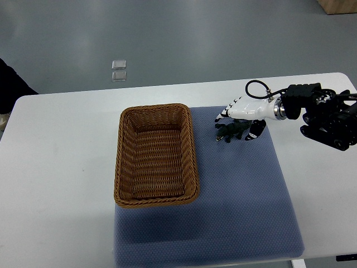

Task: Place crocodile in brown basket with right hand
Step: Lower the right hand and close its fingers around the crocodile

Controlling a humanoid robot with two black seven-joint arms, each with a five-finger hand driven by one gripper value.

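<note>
Right hand (240, 114) sits at the far right of the mat (245, 195), directly over the croc (229, 132). From this steep view we can't tell if it's clamped on the croc or just hovering above it. The croc looks to be on or barely off the mat, partly under the palm, with its head end poking out toward the basket (157, 198).

Risks we see:
- Grip unconfirmed. The croc is small, dark and knobbly, so if contact is only on a leg or the tail it will likely twist out on the lift.
- The basket is close on the left and its rim stands up from the mat. A low transfer would clip the near wall and either knock the croc loose or shove the basket, which looks light and sits on the left part of the mat.
- A release made before the croc clears the rim would drop it onto the mat in the gap between the two.

Table (56, 167) otherwise gives us room.
</note>
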